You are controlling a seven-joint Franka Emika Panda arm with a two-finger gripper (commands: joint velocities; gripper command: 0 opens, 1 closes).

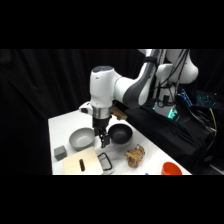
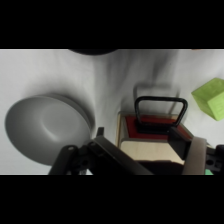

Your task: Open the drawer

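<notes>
The drawer (image 2: pixel 155 131) sits at about 5 o'clock in the wrist view, its reddish front and black wire handle (image 2: pixel 161 107) facing up the picture. It seems barely out of the cabinet (image 1: pixel 82 162), if at all, so the pull itself looks still to do. The gripper (image 1: pixel 102 140) hangs just above the handle; one finger (image 2: pixel 178 141) shows beside the loop, but I cannot tell whether the fingers are wide, narrow or gripping. The grey bowl (image 2: pixel 46 126) at 9 o'clock is empty. The dark bowl (image 1: pixel 120 133) shows nothing inside either.
</notes>
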